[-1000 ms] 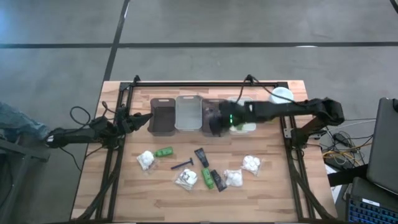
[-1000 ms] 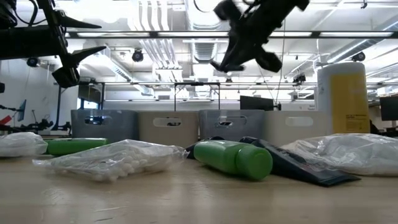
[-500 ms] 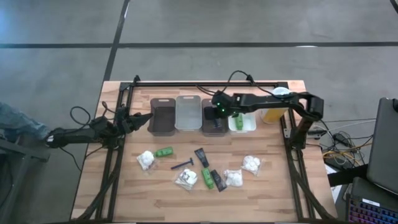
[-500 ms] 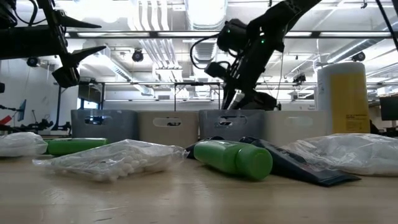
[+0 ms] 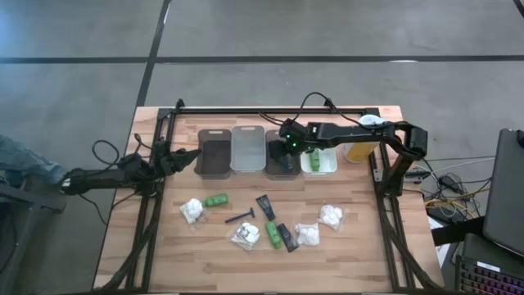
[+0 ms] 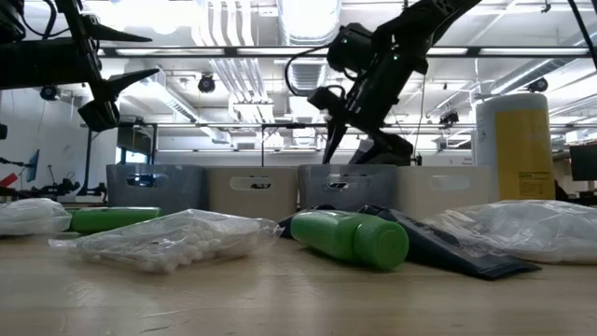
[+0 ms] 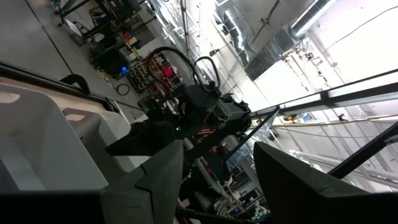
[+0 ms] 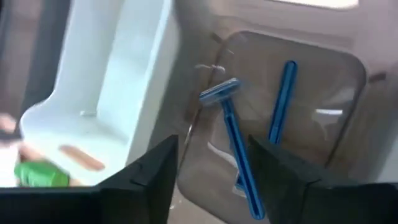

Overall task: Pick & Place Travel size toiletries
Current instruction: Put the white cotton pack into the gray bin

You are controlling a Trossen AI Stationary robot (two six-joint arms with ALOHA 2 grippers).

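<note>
Loose on the table are lying four white packets (image 5: pixel 192 211), two green bottles (image 5: pixel 216 199), two black tubes (image 5: pixel 265 206) and one razor (image 5: pixel 240 217); two blue razors (image 8: pixel 236 148) are lying in the third bin from the left (image 5: pixel 281 153); the right gripper (image 5: pixel 284 146) is hovering over that bin, fingers spread and empty; the left gripper (image 5: pixel 187 156) is waiting at the table's far left, fingers parted.

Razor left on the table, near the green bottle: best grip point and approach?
Grip the razor mid-handle, coming straight down with the jaws across the thin handle. It lies flat on the table, apart from the green bottle beside it, so the handle is the narrowest, clearest span.
</note>
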